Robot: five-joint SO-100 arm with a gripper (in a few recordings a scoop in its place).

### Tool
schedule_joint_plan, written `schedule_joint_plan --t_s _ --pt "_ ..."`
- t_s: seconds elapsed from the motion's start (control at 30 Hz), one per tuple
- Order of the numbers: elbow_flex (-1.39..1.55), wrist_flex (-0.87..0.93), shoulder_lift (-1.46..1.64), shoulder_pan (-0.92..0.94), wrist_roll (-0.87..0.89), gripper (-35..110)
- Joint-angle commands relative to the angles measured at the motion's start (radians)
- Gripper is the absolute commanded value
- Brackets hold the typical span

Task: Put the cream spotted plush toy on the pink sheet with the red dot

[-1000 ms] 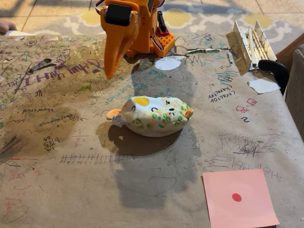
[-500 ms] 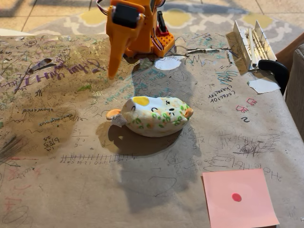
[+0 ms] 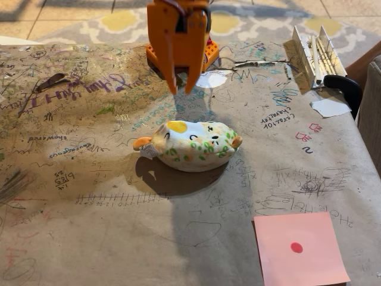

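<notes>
Orange plastic arm's hand [image 3: 181,89] hangs over the back-centre of the scribbled brown-paper desk [image 3: 89,226], two pointed fingers aimed down w/ a narrow gap between them, holding nothing; arm's upper part is cut off at the top edge. Below it, apart from the fingertips, the soft oval cream plush toy w/ orange, green and yellow spots [image 3: 191,145] lies on its side mid-desk, small face marks hard to read. Far right-front, well apart from the toy, flat salmon-pink paper sheet w/ a red centre dot [image 3: 300,248] lies bare, its lower edge at the frame's bottom.
</notes>
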Motion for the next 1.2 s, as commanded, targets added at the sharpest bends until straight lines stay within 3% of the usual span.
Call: schedule_joint_plan --t_s 0.0,0.23,0.57,0.63,0.7,0.93,1.17 --pt "-0.143 -0.091 -0.235 -0.003 -0.081 12" --pt "-0.327 -0.110 -0.502 -0.006 -0.117 22" --pt "-0.313 -0.209 -0.663 0.003 -0.276 27" --pt "-0.301 -0.273 -0.698 -0.002 -0.249 20" --pt "-0.284 -0.344 -0.732 -0.002 -0.227 0" --pt "-0.245 -0.495 -0.730 -0.012 -0.101 0" --pt "-0.192 -0.655 -0.428 -0.009 0.252 0"
